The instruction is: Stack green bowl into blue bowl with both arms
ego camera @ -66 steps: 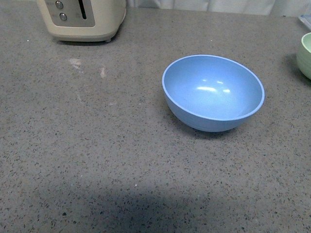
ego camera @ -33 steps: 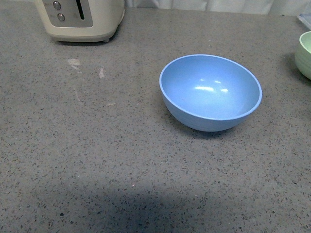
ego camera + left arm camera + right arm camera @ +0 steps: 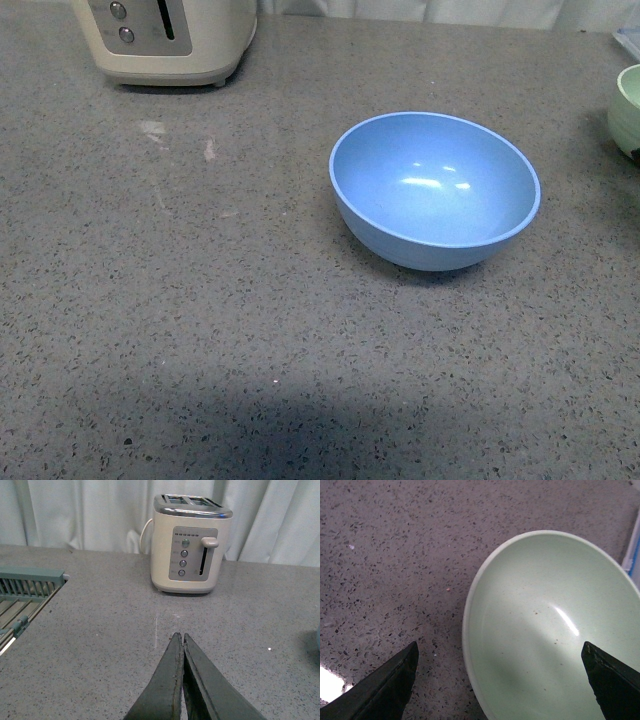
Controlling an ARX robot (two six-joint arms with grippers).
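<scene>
The blue bowl (image 3: 435, 190) stands upright and empty on the grey speckled counter, right of centre in the front view. The green bowl (image 3: 628, 110) shows only as a sliver at that view's right edge. In the right wrist view the green bowl (image 3: 555, 630) fills the frame, empty, and my right gripper (image 3: 500, 655) hangs open just above it, one finger over the counter outside its rim, the other over its inside. My left gripper (image 3: 180, 636) is shut and empty, above bare counter, pointing toward the toaster. Only the tip of my right gripper shows in the front view, at its right edge.
A cream toaster (image 3: 165, 40) stands at the back left of the counter; it also shows in the left wrist view (image 3: 190, 542). A grey-green dish rack (image 3: 25, 597) lies beside the left arm. White curtains (image 3: 90, 510) hang behind. A blue-edged item (image 3: 632, 550) lies beside the green bowl.
The front view shifted slightly, so the toaster, blue bowl and green bowl sit a few pixels differently in the picture. Nothing on the counter has visibly moved.
</scene>
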